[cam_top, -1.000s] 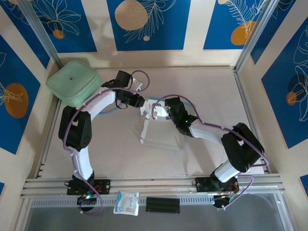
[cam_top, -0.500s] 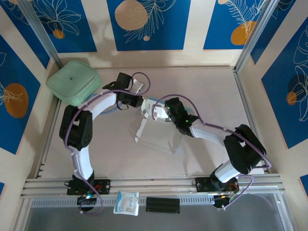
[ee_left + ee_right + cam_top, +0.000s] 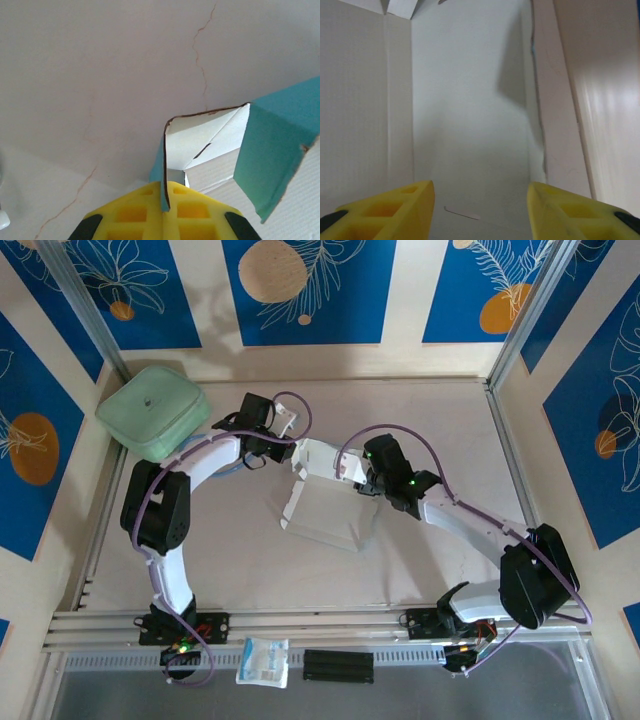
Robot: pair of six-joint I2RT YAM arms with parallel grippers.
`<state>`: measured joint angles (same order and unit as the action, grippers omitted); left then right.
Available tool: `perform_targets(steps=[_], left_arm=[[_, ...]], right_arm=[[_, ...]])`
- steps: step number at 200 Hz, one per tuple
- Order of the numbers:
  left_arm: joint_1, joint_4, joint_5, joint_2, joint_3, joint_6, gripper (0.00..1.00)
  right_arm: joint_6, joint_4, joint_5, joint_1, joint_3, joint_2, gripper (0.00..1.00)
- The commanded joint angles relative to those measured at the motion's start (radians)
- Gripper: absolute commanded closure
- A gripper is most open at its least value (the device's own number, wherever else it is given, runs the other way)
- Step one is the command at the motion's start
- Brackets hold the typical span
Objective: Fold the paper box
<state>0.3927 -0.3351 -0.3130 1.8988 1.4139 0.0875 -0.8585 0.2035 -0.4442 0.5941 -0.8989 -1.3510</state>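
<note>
The paper box [image 3: 322, 508] lies partly unfolded mid-table, white side up, with flaps raised at its far end. My left gripper [image 3: 292, 449] reaches that far end from the left. In the left wrist view its yellow fingers [image 3: 195, 212] are shut on the thin edge of a blue-and-white flap [image 3: 163, 170], with the box's blue outer panel [image 3: 272, 150] to the right. My right gripper [image 3: 352, 473] hovers just right of the raised flaps. It stands open [image 3: 479, 212] over a white panel of the box [image 3: 470, 125], with nothing between its fingers.
A pale green rounded case [image 3: 155, 411] sits at the far left corner. On the near rail lie a small clear packet [image 3: 263, 661] and a black strip [image 3: 338, 665]. Upright frame posts and walls close in the table on three sides.
My right gripper has opened and drawn back to the right, off the box. My left gripper has shut on the flap. The box has swung slightly left.
</note>
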Motion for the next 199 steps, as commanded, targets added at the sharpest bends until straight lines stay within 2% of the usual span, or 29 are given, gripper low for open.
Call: perform_targets(steps=[1, 38, 67, 73, 81, 105, 152, 177, 199], left_arm=[[-0.002, 0.010, -0.006, -0.030, -0.016, 0.018, 1.00], [0.002, 0.002, -0.002, -0.032, -0.018, 0.025, 1.00], [0.003, -0.006, 0.006, -0.030, -0.013, 0.029, 1.00], [0.003, -0.006, 0.007, -0.032, -0.013, 0.028, 1.00], [0.003, -0.006, 0.005, -0.033, -0.013, 0.029, 1.00], [0.003, -0.003, 0.005, -0.035, -0.013, 0.030, 1.00], [0.003, -0.001, 0.000, -0.032, -0.010, 0.023, 1.00], [0.005, -0.004, -0.001, -0.032, -0.007, 0.021, 1.00], [0.005, -0.005, 0.002, -0.034, -0.006, 0.021, 1.00]], right_arm=[[0.008, 0.029, 0.009, 0.002, -0.060, -0.047, 0.51], [-0.080, -0.037, -0.025, -0.007, -0.127, -0.129, 0.51], [-0.122, -0.028, 0.031, -0.021, -0.177, -0.134, 0.41], [-0.119, -0.016, 0.050, -0.025, -0.188, -0.132, 0.31], [-0.117, -0.012, 0.063, -0.030, -0.196, -0.128, 0.24], [-0.125, -0.007, 0.076, -0.043, -0.209, -0.134, 0.23], [-0.128, 0.052, 0.107, -0.090, -0.274, -0.211, 0.37], [-0.141, 0.073, 0.113, -0.094, -0.304, -0.255, 0.49], [-0.140, 0.073, 0.115, -0.098, -0.317, -0.278, 0.68]])
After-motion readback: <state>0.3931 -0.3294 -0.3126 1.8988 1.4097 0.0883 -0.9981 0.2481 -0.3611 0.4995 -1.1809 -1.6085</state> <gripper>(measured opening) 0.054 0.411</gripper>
